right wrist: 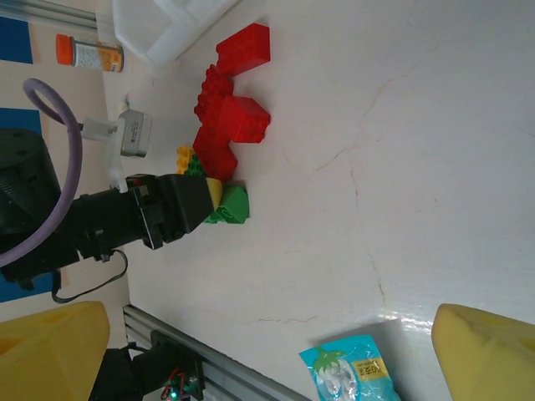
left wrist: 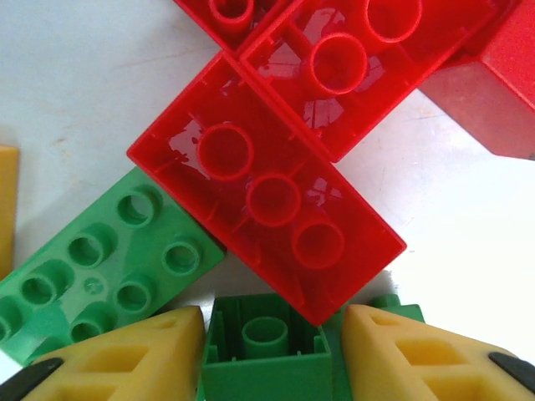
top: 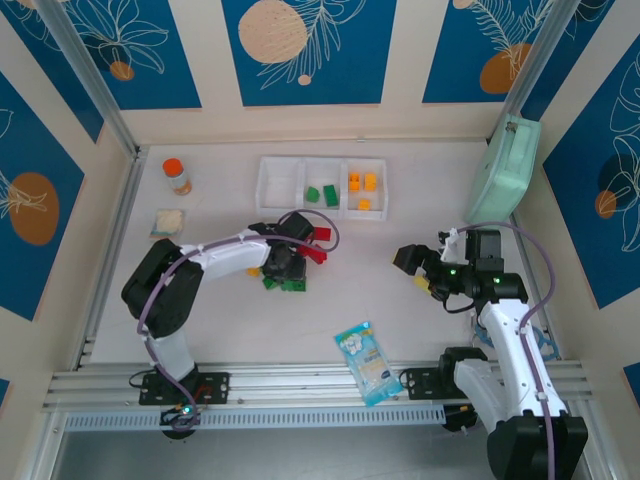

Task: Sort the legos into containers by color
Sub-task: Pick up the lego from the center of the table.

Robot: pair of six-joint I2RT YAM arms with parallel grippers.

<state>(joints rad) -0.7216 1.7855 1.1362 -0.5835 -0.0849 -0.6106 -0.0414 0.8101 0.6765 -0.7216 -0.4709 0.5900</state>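
Yellow fingers (left wrist: pixel 125 359) of left gripper (left wrist: pixel 267 355), left wrist view: narrow, on both sides of small green lego (left wrist: pixel 266 342). Long red lego (left wrist: pixel 267 200) lay diagonal just ahead, its corner touching green one.
Right wrist view: right gripper (right wrist: pixel 269 334) stood wide, held nothing; lego pile (right wrist: pixel 221 134) well apart.
Top view: containers (top: pixel 322 162) lay beyond pile; left arm (top: pixel 215 255) nearer.

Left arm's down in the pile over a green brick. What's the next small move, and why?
Probably close, then lift straight up, slowly: the left gripper looks part open around the small green brick, and a red brick overlaps its edge, so a sideways pull could drag the pile.
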